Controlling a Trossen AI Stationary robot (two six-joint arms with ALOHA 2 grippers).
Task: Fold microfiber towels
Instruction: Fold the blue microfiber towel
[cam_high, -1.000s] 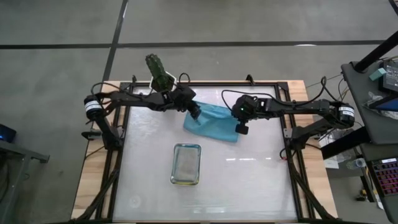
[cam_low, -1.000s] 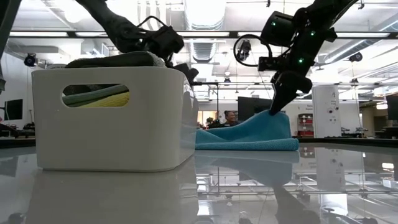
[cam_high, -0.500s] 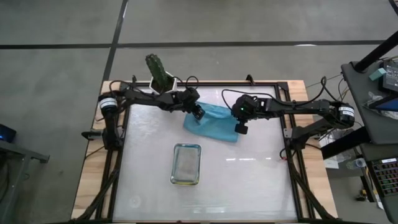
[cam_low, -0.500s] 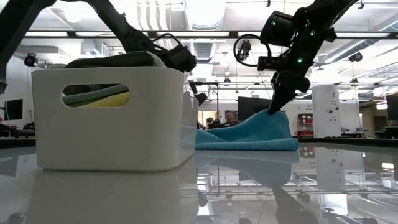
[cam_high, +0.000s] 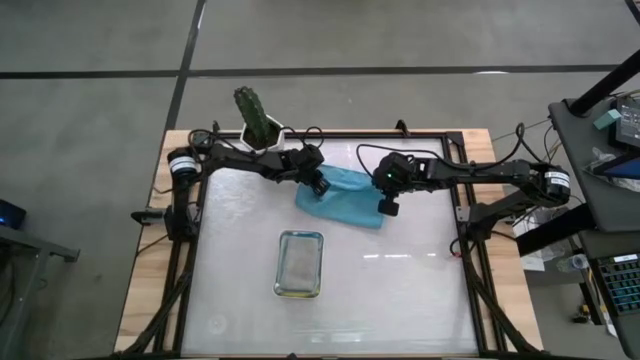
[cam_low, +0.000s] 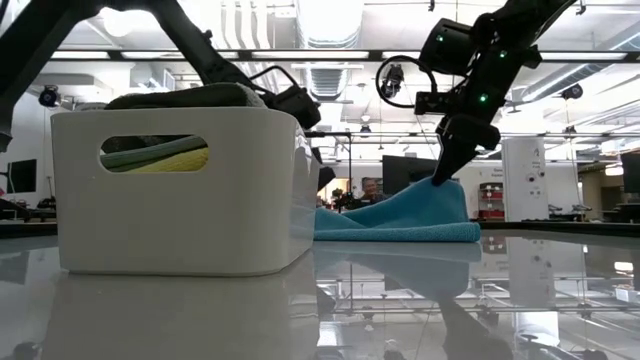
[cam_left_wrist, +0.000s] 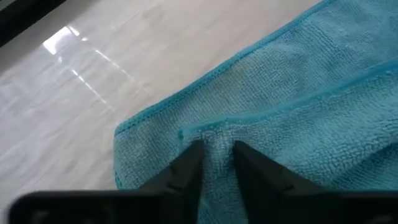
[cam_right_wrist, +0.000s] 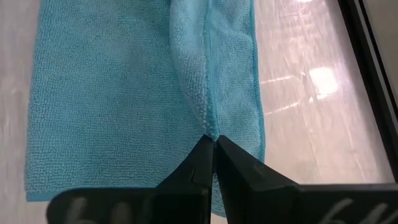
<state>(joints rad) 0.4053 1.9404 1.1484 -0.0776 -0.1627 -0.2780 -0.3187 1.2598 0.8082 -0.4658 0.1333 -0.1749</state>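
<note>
1. While the teal towel (cam_high: 345, 195) lies partly doubled over at the far middle of the table, between the two arms, each gripper takes one corner of its upper layer; the lower layer rests flat on the surface.
2. Right gripper (cam_right_wrist: 212, 144): fingers pressed together on a pinch of cloth at the towel's right edge, lifting that edge into a low peak in the low view; this hold looks secure.
3. Left gripper (cam_left_wrist: 211, 155): fingers set close on either side of a raised corner of the upper layer, cloth between them; whether the clamp is complete cannot be told.
4. Judgement on method: the left pinch should take the upper layer alone, not the one beneath; both corners should then rise level and travel together, so that the fold line stays straight and the hems meet.
5. Risk, as judged: a shallow bite on so soft a cloth may slip once tension comes on.
6. White tray (cam_low: 180, 190): nearer the front of the table, well apart from the teal towel; folded cloths in pale green and yellow show through its handle slot, a grey one on top.
7. Table (cam_high: 400, 290): glossy and pale, mirroring tray and towel.
8. Room beyond: bright ceiling lights, screens and stands; a person sits far behind the towel.
</note>
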